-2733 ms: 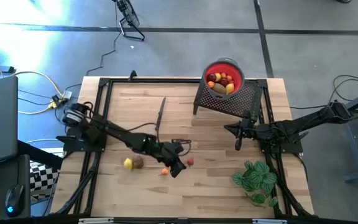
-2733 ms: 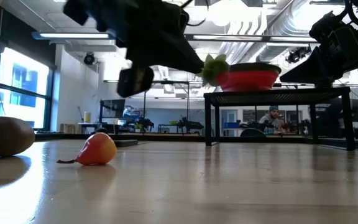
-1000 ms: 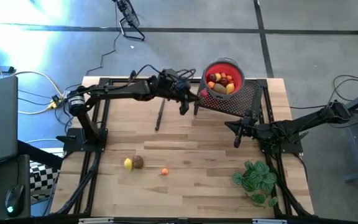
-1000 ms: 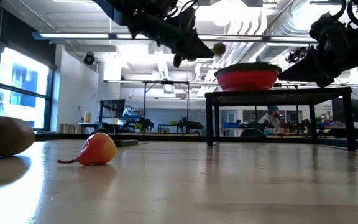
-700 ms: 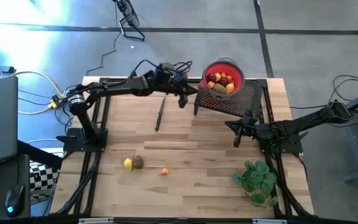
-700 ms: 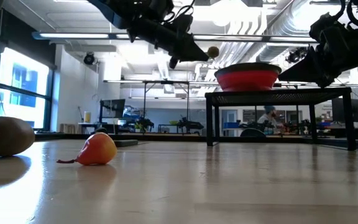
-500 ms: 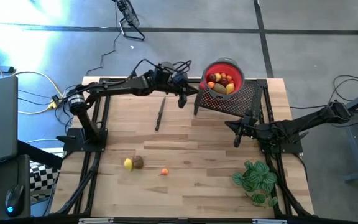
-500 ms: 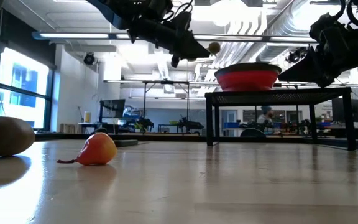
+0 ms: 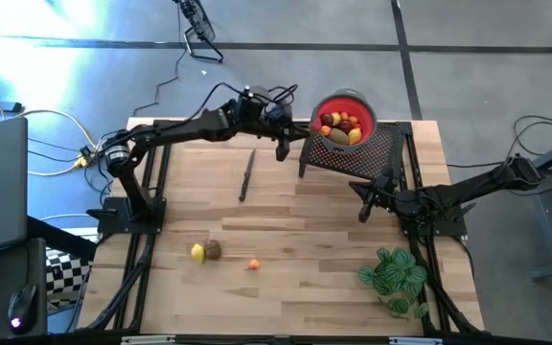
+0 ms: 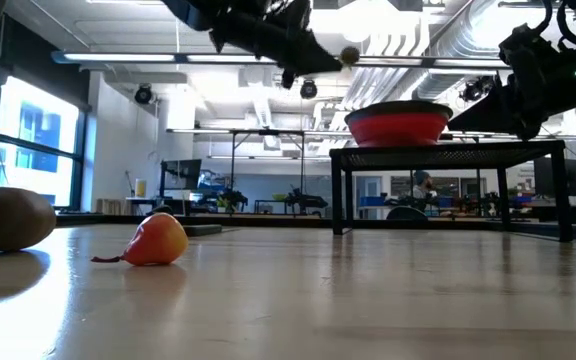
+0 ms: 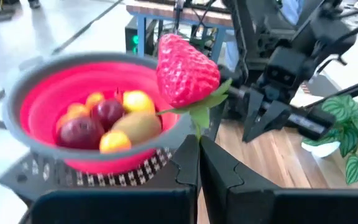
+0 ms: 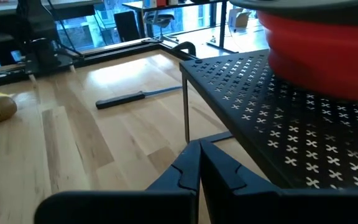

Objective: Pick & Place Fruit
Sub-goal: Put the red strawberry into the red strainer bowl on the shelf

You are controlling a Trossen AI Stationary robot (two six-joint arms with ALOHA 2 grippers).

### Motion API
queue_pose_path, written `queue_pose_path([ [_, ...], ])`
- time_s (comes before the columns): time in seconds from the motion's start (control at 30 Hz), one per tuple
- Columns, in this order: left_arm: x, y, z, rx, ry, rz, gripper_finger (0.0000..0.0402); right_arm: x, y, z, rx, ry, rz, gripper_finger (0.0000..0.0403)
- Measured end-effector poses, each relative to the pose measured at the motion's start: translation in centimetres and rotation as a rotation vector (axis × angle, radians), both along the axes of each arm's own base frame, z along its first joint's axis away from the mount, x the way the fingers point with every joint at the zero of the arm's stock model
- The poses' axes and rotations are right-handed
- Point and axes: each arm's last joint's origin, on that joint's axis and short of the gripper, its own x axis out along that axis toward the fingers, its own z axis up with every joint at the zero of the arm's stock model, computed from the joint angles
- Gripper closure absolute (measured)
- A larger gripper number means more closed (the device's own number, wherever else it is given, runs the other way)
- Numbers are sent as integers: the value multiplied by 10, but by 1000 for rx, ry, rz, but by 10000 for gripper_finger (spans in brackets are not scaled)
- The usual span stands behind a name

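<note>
- lemon (image 9: 197, 253) and kiwi (image 9: 213, 250) sit touching each other on the tabletop (image 9: 286, 278) toward the left front, and a little pear (image 9: 254, 264) lies just to their right, apart from them; from table height the kiwi (image 10: 6, 218) and pear (image 10: 155, 240) are both lying on the wood
- knife (image 9: 247, 175) lies flat on the wood further back, roughly in the middle
- left end effector (image 9: 283, 150) is up in the air at the back of the tabletop, just left of the rack (image 9: 353, 153), fingers pressed together on the green leafy top of a strawberry (image 11: 186, 70); the berry sticks up above the fingertips and in the wrist view sits in front of the bowl's near rim, though whether it's actually over the bowl I can't tell
- red bowl (image 9: 364, 103) stands on the black perforated rack at the back right, holding a pile of yellow, red and orange fruit (image 9: 340, 126)
- right end effector (image 9: 363, 213) hangs just in front of the rack, fingers together with nothing between them, well above the wood
- leafy plant (image 9: 394, 277) is at the front right corner
</note>
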Motion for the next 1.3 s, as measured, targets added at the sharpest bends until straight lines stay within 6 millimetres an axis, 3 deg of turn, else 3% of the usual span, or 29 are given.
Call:
queue_pose_path([
  [0.3, 7, 3, 32, 69, -40, 1, 401, 0, 0, 0, 3, -2, -1, 401],
  [0.8, 60, 34, 30, 72, -30, 19, 401, 0, 0, 0, -1, -1, -3, 401],
  [1.07, 74, 41, 21, 51, -19, 14, 401, 0, 0, 0, 1, -3, -4, 401],
  [1.3, 75, 41, 10, 10, 60, 21, 401, 0, 0, 0, 2, -3, -4, 401],
])
